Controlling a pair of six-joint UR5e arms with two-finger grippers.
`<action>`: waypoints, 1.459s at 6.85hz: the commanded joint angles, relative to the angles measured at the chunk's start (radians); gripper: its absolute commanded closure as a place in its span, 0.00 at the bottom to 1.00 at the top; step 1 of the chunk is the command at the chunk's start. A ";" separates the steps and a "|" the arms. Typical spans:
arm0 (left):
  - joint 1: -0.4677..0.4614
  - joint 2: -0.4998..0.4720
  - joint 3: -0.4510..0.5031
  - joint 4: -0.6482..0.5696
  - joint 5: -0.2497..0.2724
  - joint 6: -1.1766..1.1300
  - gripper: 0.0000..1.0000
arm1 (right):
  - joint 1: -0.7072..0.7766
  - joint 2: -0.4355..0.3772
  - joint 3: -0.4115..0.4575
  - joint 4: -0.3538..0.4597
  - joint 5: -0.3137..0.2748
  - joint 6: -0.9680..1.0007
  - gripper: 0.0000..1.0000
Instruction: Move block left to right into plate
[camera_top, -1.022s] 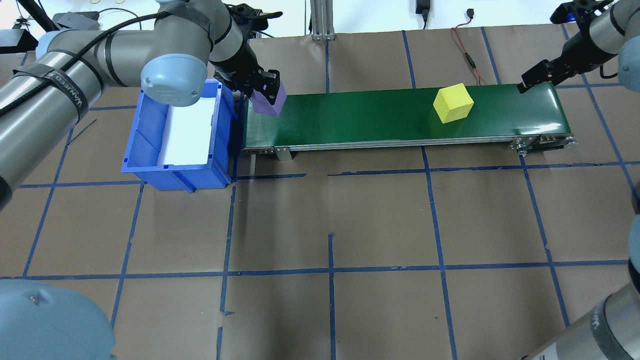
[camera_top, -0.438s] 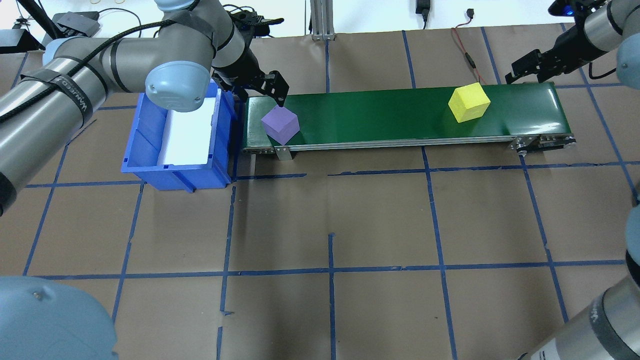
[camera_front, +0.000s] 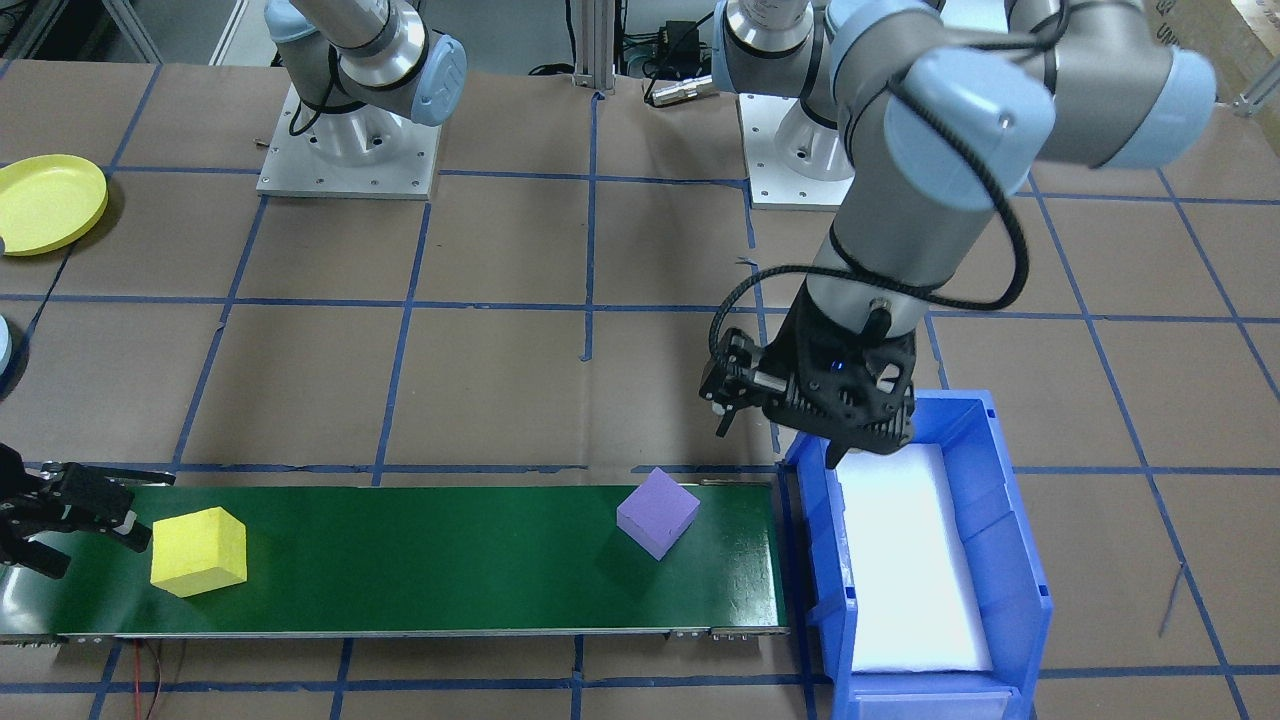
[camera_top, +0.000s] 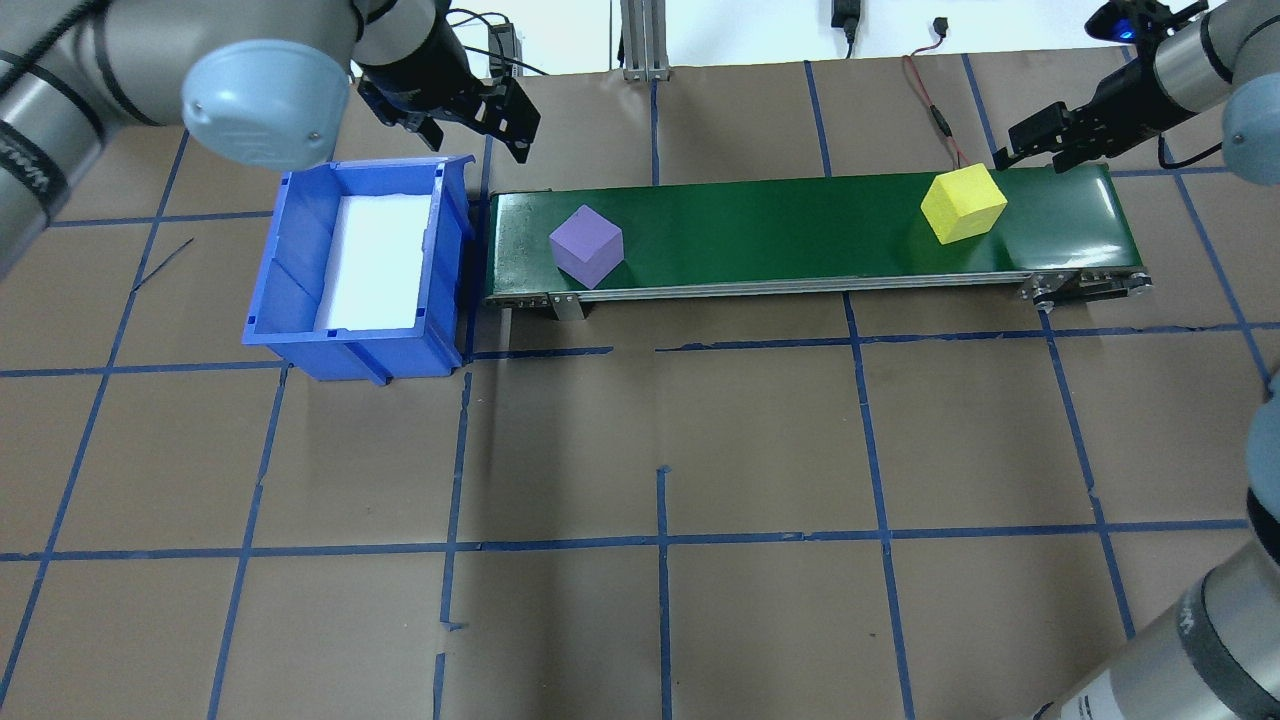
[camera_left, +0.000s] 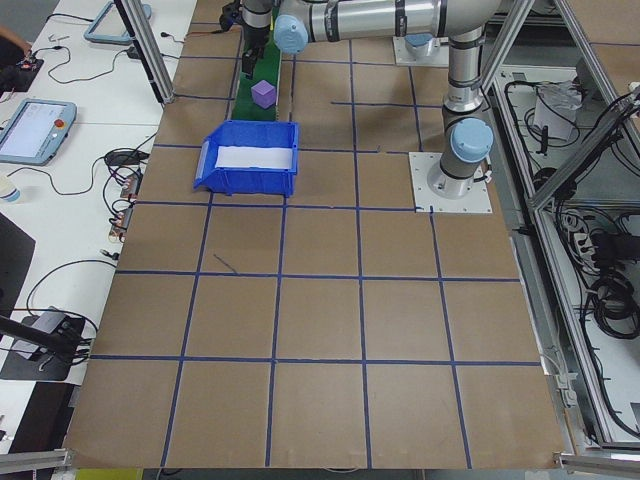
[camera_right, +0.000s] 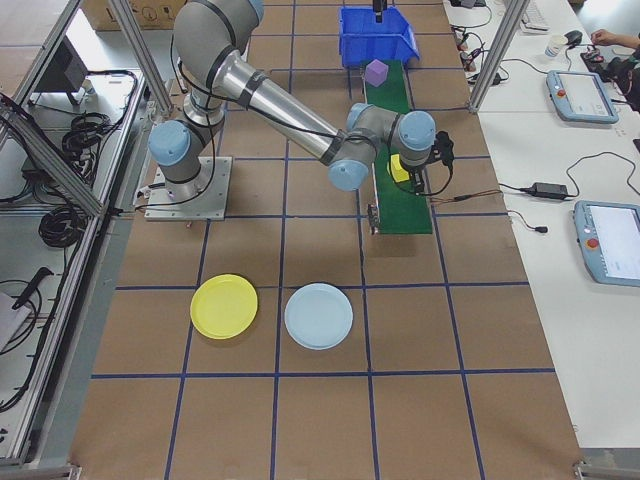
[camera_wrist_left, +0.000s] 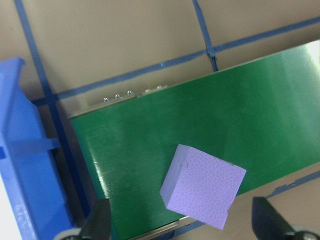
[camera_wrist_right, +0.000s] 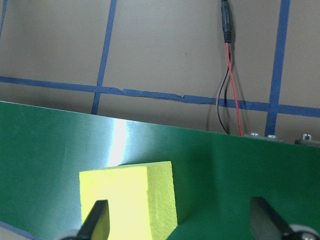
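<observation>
A purple block (camera_top: 586, 245) (camera_front: 657, 512) (camera_wrist_left: 202, 186) lies free on the left end of the green conveyor belt (camera_top: 780, 230). My left gripper (camera_top: 476, 128) (camera_front: 776, 442) hangs open above the far rim of the blue bin, apart from that block. Near the belt's right end sits a yellow block (camera_top: 963, 204) (camera_front: 199, 551) (camera_wrist_right: 129, 200). My right gripper (camera_top: 1036, 150) (camera_front: 98, 550) is open just beyond it, with nothing between its fingers. A yellow plate (camera_right: 224, 306) (camera_front: 50, 203) and a light blue plate (camera_right: 319, 316) lie on the table on the robot's right.
A blue bin (camera_top: 300, 270) (camera_front: 1010, 520) with a white foam liner stands against the belt's left end. A red and black cable (camera_wrist_right: 227, 105) runs across the table behind the belt's right end. Blue tape lines grid the brown table.
My left gripper let go of the purple block onto the belt, opened and drew back past the bin. Both blocks travelled right along the belt. My right gripper shifted slightly left.
</observation>
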 joint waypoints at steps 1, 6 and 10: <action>0.063 0.114 0.022 -0.229 0.027 -0.001 0.00 | 0.000 0.001 0.010 0.001 0.003 0.000 0.00; 0.128 0.168 -0.039 -0.344 0.110 0.016 0.00 | 0.000 0.029 0.028 -0.008 -0.070 -0.001 0.01; 0.122 0.170 -0.049 -0.333 0.125 -0.070 0.00 | 0.000 0.006 0.028 -0.045 -0.257 -0.006 0.69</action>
